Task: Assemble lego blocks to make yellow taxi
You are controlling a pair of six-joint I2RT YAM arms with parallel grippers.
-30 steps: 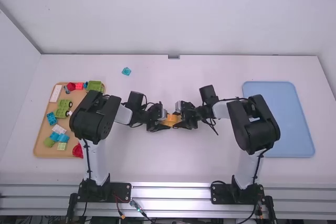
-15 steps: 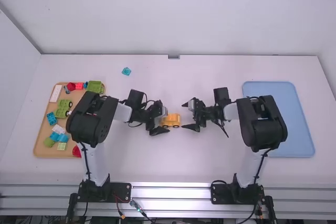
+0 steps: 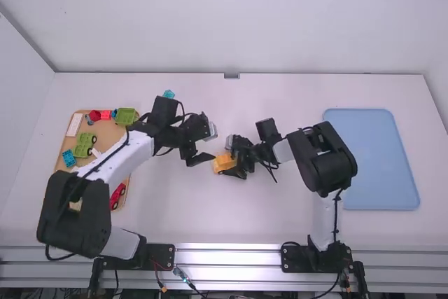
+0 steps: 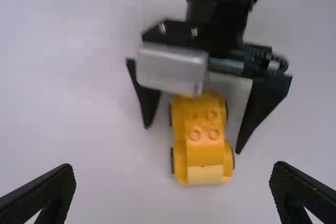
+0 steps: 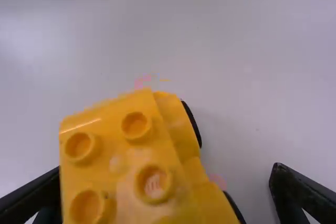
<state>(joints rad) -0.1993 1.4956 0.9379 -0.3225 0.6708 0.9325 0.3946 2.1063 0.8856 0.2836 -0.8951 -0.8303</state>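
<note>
Workspace, seen from above and from both wrists. The white table meets a pale back wall along its far edge, where a small metal bracket sits near the middle; ribbed metal rails line its near edge. The yellow car, four studs on its body, lies near the table's centre. My right gripper stands with its fingers spread, one to each side of the car and not closed on it. My left gripper is apart from the car, towards the table's left edge, its fingers parted and empty. A brown tray lies by that left edge; a green wheeled piece and a white block rest along its outer side, red blocks by its far edge. A teal block lies towards the far edge; a blue tray, near the right edge.
</note>
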